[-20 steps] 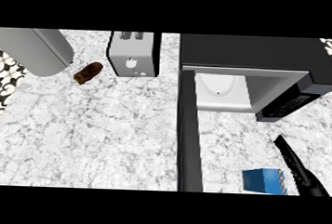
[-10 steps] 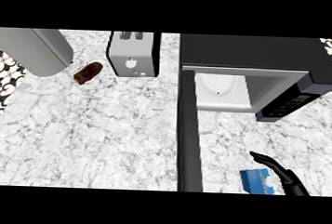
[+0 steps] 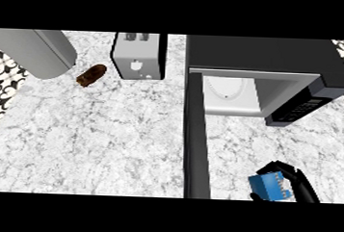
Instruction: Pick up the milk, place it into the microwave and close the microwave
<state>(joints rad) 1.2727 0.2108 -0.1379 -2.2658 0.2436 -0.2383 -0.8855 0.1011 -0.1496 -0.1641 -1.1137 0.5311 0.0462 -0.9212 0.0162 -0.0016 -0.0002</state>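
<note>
The milk (image 3: 268, 187), a small blue carton, sits at about five o'clock in the head view, close to the lower edge of the marble desk (image 3: 96, 139). It looks tilted, with its lighter top face turned toward one o'clock. The right hand (image 3: 295, 179) comes in from the lower edge at five o'clock and is wrapped around the carton: black fingers arch over its top and far side toward one o'clock, and another dark part of the hand shows at the carton's lower left corner. Whether the carton rests on the desk or is lifted clear of it cannot be told.

Just to the nine o'clock side of the milk runs the microwave door (image 3: 196, 138), swung fully open and seen edge-on as a long dark bar reaching from the oven down to the lower edge. The microwave (image 3: 276, 56) itself lies toward twelve o'clock from the carton, a dark box with its pale cavity (image 3: 232, 93) exposed and a round white turntable inside. Its control panel (image 3: 297, 109) is on the three o'clock side of the cavity, angled.

Further out, at about eleven o'clock, a silver toaster (image 3: 139, 56) stands at the back of the desk, just beside the microwave. A small brown object (image 3: 91, 75), perhaps a pastry, lies at its nine o'clock side, apart from it. At ten o'clock a large grey rounded appliance (image 3: 35, 50) fills the corner. A patterned black-and-white surface (image 3: 1, 78) shows along the nine o'clock edge.

The left hand does not show.
</note>
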